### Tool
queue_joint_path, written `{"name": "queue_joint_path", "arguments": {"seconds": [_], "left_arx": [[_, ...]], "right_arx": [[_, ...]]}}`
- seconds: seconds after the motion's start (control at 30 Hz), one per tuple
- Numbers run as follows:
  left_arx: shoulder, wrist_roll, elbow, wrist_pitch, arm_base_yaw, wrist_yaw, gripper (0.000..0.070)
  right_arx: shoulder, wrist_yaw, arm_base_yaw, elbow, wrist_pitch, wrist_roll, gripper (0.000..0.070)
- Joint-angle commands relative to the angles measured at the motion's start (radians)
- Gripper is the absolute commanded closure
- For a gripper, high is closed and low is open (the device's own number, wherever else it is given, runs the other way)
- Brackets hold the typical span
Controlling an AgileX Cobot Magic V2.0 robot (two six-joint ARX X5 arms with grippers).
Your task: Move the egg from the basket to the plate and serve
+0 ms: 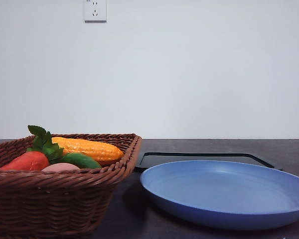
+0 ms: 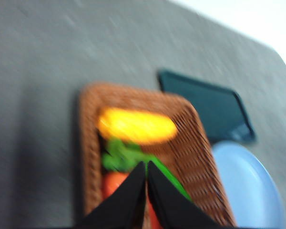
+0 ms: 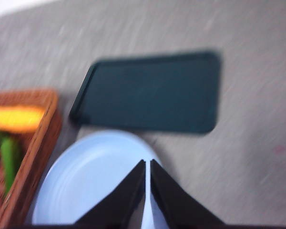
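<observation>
Egg: half hidden behind the basket rim.
Left hand: blurred, closed, nothing held.
Right hand: closed, empty, seen over the plate.

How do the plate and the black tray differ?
The plate is round and light blue; the black tray is rectangular and dark. The plate has a raised, dished rim; the tray looks flat. In the front view the plate sits nearer, the tray behind it. Both lie on the table, right of the basket.

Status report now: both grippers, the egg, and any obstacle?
Left gripper shut, above basket. Right gripper shut, above plate. Egg in basket, crowded by corn, cucumber.
</observation>
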Motion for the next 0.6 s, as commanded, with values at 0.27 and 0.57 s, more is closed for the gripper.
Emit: {"name": "queue_joint_path", "arguments": {"seconds": [0.27, 0.57], "left_arx": [[0.111, 0.043, 0.022, -0.059, -0.068, 0.184, 0.07], [0.111, 0.046, 0.022, -0.07, -0.084, 0.188, 0.0385]], "right_arx": [[0.145, -0.039, 0.002, 0.015, -0.135, -0.049, 0.07], [0.238, -0.038, 0.008, 0.014, -0.146, -0.056, 0.0448]]}}
